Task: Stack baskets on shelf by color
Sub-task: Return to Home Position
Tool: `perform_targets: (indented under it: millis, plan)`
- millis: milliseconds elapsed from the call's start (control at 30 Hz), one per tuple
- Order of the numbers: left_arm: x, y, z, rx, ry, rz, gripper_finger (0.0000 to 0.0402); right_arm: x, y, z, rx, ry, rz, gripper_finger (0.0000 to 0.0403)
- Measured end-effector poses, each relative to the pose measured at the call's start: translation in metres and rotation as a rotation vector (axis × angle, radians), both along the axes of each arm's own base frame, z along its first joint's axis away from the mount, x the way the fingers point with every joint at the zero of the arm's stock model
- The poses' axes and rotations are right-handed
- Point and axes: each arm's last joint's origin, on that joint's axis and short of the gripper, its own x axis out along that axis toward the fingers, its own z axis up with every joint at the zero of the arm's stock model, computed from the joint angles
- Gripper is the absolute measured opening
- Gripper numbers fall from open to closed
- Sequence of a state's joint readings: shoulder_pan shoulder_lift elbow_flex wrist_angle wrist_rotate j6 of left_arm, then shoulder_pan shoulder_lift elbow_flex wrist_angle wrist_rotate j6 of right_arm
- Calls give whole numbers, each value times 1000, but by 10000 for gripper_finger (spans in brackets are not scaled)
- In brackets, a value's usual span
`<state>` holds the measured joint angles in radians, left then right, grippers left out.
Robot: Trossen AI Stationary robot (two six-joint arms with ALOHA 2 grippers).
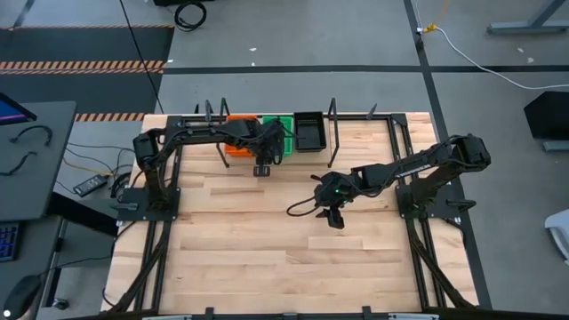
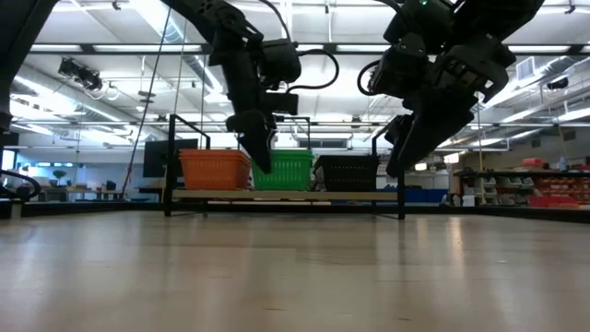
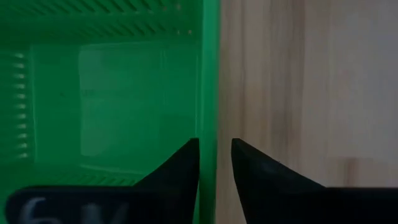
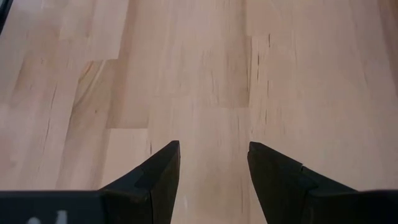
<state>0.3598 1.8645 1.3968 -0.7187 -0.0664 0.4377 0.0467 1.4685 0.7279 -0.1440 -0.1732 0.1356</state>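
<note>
Not yet gripped, green basket (image 3: 112, 93) translucent, slotted.

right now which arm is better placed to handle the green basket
Left. The left gripper is at the shelf, its fingers straddling the green basket wall. The right gripper hangs open over bare table, away from the baskets.

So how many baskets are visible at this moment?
3, side by side on the shelf: the orange basket at one end, the green basket in the middle with the left gripper at its wall, the black basket at the other end. Nested ones might be hidden.
</note>
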Motion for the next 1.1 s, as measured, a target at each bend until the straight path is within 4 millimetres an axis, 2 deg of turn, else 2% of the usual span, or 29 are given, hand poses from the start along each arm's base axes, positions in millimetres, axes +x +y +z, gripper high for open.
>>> perform_targets:
  millis: [267,800,1100]
  plan:
    - [1,-2,0,-2,-8,6,77,0,0,0,0,0,0,194]
    - [2,12,3,35,-60,47,71,0,0,0,0,0,0,194]
    - [2,3,2,19,-30,38,73,0,0,0,0,0,0,194]
